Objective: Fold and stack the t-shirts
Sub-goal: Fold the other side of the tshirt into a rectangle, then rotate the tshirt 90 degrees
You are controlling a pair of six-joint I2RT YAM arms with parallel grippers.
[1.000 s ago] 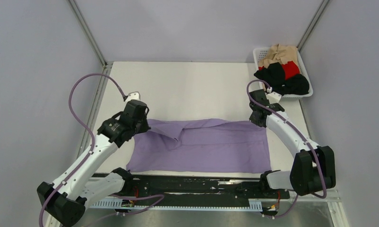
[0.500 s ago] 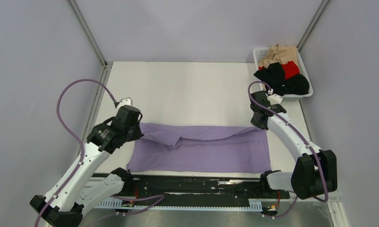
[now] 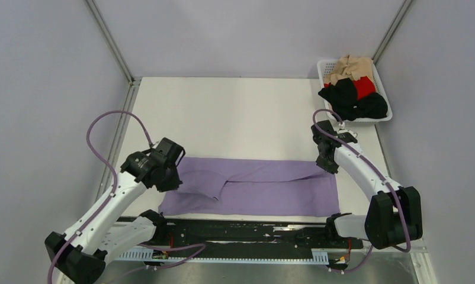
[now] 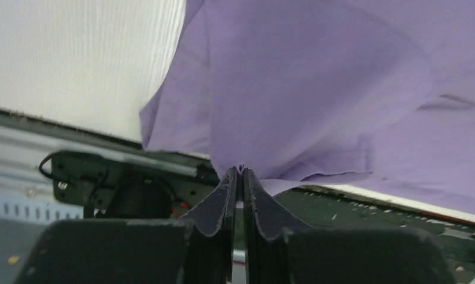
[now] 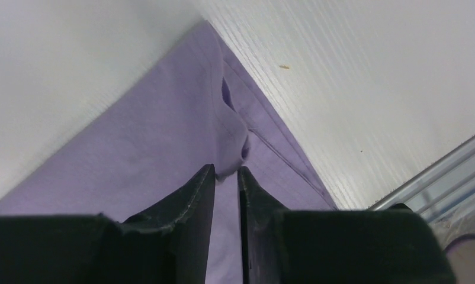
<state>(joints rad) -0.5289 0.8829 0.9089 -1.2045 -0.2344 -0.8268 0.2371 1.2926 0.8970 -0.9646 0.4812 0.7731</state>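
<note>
A lavender t-shirt lies in a wide band near the table's front edge, its far edge folded toward me. My left gripper is shut on the shirt's left far edge; the cloth hangs from the tips down to the table. My right gripper is opening around a bunched fold at the shirt's right far corner. Black, red and tan t-shirts lie heaped in the basket.
A white mesh basket stands at the far right corner of the white table. A black rail with wiring runs along the near edge. Metal frame posts stand at the back corners.
Both grippers have drawn the shirt's far edge toward the near edge, so the purple band is narrower. The left arm has swung down and nearer; the right gripper moved slightly nearer.
</note>
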